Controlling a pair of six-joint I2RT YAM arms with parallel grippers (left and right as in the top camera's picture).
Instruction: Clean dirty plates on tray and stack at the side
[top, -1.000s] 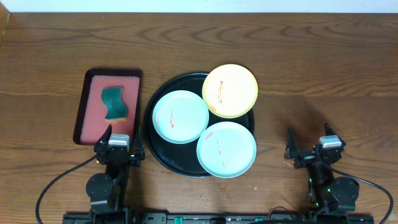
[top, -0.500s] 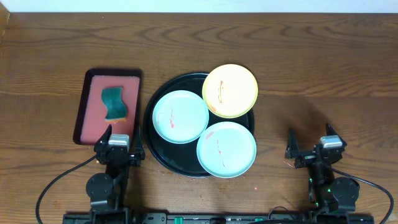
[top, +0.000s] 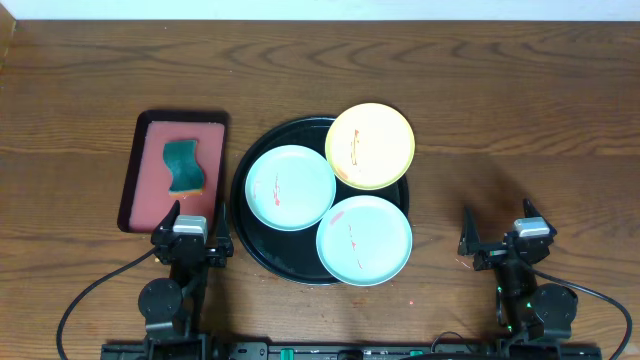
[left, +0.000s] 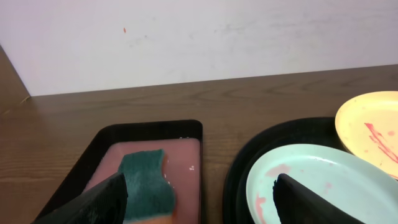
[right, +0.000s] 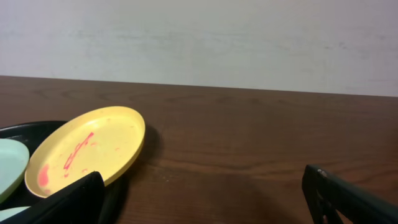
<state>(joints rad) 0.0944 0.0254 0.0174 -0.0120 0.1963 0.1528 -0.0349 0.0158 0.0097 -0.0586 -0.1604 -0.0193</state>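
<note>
The black round tray (top: 243, 222) lies mid-table and carries three smeared plates. One pale blue plate (top: 290, 187) is at its left, another pale blue one (top: 364, 240) at the front right. The yellow plate (top: 370, 146) overhangs the far right rim. My left gripper (top: 193, 216) rests open near the table's front edge, left of the tray, holding nothing. The left wrist view has its fingers (left: 112, 196) framing the sponge (left: 146, 183) and the left pale plate (left: 317, 180). My right gripper (top: 498, 226) stands open and empty right of the tray, the yellow plate (right: 87, 149) ahead on its left.
A pink rectangular tray (top: 150, 210) with a dark rim lies left of the black tray and holds a green sponge (top: 183, 166). Bare wood stretches right of the black tray and along the far side, up to a white wall.
</note>
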